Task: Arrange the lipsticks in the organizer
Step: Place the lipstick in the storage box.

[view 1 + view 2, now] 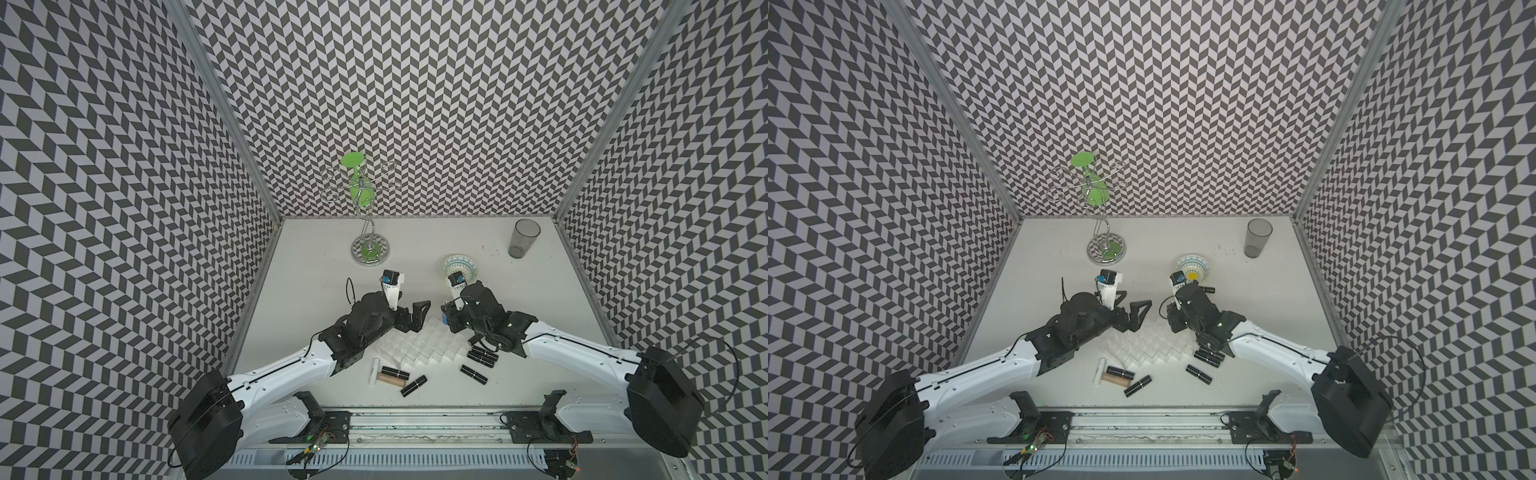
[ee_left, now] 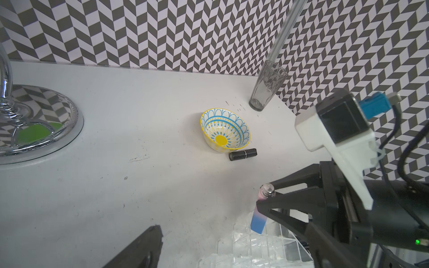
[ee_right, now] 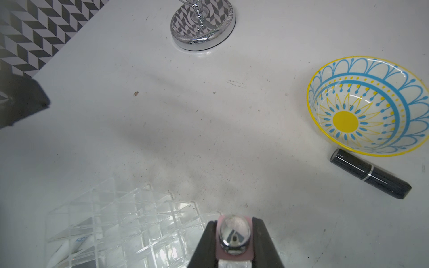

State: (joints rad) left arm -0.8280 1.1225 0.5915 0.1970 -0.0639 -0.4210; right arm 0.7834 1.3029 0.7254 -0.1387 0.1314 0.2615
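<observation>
The right gripper [image 3: 234,224] pinches the blue-pink gradient lipstick [image 2: 258,221] nearly upright just over the far right edge of the clear organizer [image 1: 419,349], while the left gripper [image 1: 415,309], jaws spread wide and empty, hovers at its far left side.

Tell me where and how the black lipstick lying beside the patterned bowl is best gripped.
Take the glossy black lipstick tube from straight above, pinching across its width, beyond the silver band toward the end away from the yellow-and-blue patterned bowl. It lies flat on the white table; its other end sits close to the bowl's rim, likely cramping the grip.
</observation>
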